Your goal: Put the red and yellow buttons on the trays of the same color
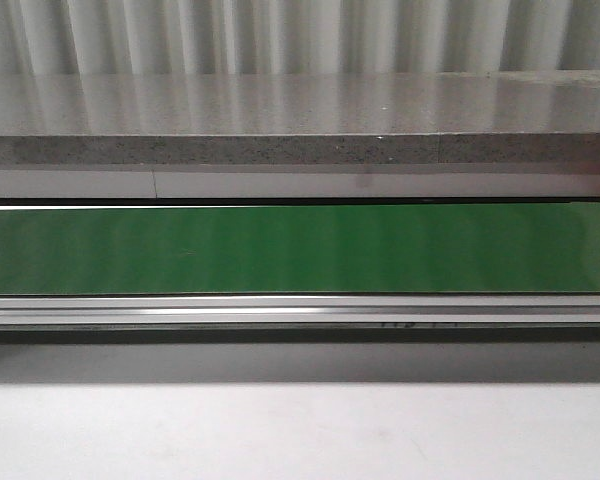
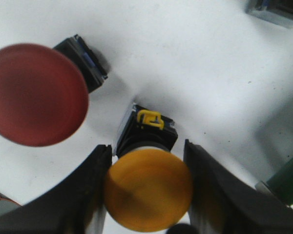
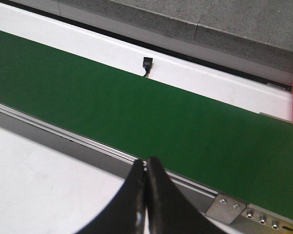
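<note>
The left claw (image 2: 147,195) has its dark fingers on either side of the yellow button (image 2: 148,189), touching or nearly touching its cap; whether it is truly clamped I cannot tell. The red button (image 2: 35,94) lies just beside it on the white bench (image 2: 185,63). The smooth, domed cap could slip from a shallow pinch. The right claw (image 3: 145,170) is pressed together, empty, near the matte green belt (image 3: 136,117). No trays show.

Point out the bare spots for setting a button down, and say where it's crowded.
Bare: the long green conveyor belt, and the white tabletop before its metal rail. Crowded: the round yellow push button between the left end effector fingers, with the round red push button close beside.
</note>
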`<state>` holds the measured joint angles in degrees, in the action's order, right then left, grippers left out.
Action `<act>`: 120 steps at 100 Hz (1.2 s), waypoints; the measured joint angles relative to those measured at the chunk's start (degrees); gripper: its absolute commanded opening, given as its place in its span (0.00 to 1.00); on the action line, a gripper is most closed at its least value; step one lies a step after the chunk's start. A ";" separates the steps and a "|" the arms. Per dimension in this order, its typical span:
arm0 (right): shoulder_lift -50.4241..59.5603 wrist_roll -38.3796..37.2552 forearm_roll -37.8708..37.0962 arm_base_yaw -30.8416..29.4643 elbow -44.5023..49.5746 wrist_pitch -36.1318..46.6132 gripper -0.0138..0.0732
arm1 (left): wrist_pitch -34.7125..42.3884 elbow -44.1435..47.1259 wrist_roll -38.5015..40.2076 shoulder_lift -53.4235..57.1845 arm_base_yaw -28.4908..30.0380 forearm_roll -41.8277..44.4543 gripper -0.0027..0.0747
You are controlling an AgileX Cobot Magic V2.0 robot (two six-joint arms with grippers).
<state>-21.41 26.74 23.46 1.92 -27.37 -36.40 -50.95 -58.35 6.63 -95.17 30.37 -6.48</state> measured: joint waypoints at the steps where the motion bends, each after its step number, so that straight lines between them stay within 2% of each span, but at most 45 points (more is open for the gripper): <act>1: 0.00 0.00 0.00 0.00 0.00 0.00 0.08 | 0.00 0.00 -0.13 0.18 0.00 0.00 0.14; 18: 0.00 0.00 0.00 0.00 0.00 0.00 0.08 | -0.95 -0.87 -1.51 5.79 0.00 0.00 0.14; 39: 0.00 0.00 0.10 0.00 0.00 0.00 0.08 | -6.45 -6.51 -4.09 9.94 -2.10 -0.10 0.14; 86: 0.00 0.00 0.10 0.32 0.00 0.00 0.08 | -12.22 -14.13 -4.52 8.57 -17.40 -0.45 0.14; 120: 0.00 0.00 0.10 0.32 0.00 0.00 0.08 | -12.59 -14.31 -4.89 2.68 -19.23 -0.59 0.15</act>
<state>-21.41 26.74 23.55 2.23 -27.37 -36.40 -63.54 -72.66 1.74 -92.49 11.14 -7.06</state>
